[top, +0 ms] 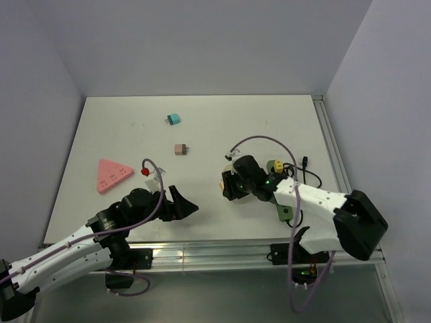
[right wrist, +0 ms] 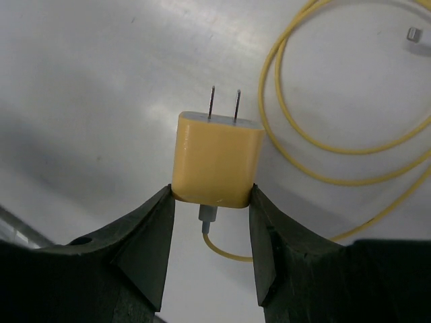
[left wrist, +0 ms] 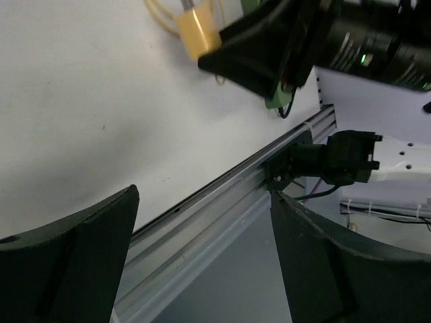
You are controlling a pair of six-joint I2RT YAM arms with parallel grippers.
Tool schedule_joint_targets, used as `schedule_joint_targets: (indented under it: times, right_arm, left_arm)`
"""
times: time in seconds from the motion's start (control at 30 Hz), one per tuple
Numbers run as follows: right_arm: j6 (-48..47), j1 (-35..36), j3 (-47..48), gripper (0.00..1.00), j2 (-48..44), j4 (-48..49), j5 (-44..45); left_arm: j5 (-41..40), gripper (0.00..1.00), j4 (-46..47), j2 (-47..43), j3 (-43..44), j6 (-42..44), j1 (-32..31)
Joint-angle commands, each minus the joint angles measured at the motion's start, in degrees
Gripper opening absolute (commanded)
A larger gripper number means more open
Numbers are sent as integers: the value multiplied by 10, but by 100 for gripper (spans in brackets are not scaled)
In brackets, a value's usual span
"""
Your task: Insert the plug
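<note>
Top view: on the matte white worktop (top: 202, 128) you have a flat pink triangular plastic socket block (top: 111, 175) at the left. A small teal plug cube (top: 174, 119) and a small brown plug cube (top: 180, 149) sit mid-worktop, well apart from both arms. Your right tool (top: 227, 184) is near the front middle, clamped on the yellow rounded plastic plug block (top: 223, 180). Your left tool (top: 183, 206) is just left of it, by the front edge.

Left wrist view: the matte black fingers (left wrist: 81, 262) stand wide with nothing between them. Below them run the worktop edge and a ribbed aluminium rail (left wrist: 222, 195).

Right wrist view: the plug is pinched on two flat sides by black wedge fingers (right wrist: 145, 235). The body is smooth with rounded corners, and its long axis runs in line with the fingers. Two thin metal prongs (right wrist: 224, 105) point straight away from the wrist. A thin yellow cable (right wrist: 350, 180) leaves the rear end and loops on the worktop to the right.
</note>
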Motion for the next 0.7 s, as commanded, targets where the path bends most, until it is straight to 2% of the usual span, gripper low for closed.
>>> schedule_joint_targets:
  times: [0.0,0.17,0.2,0.37,0.5,0.67]
  right_arm:
    - [-40,45,-51,0,-91,83,-55]
    - [-83,127,-141,0,-176,155,-105]
    - [-88,140,-145,0,-180,161,-106]
    - [-101,216,-138,0,-192,175,-66]
    - [-107,258,-120,0,-179,167,-18]
    - [-124,278,-89,0,-151,148,9]
  left_arm:
    - [12,84,26,-27,23,5,2]
    - [56,83,69,-43,-7,1,2]
    - [72,80,81,-36,-9,8,2]
    - [125,77,143,-1,-29,7,2]
    - [128,78,169,-21,-64,-21,2]
    - [114,80,160,-22,-77,-15,2]
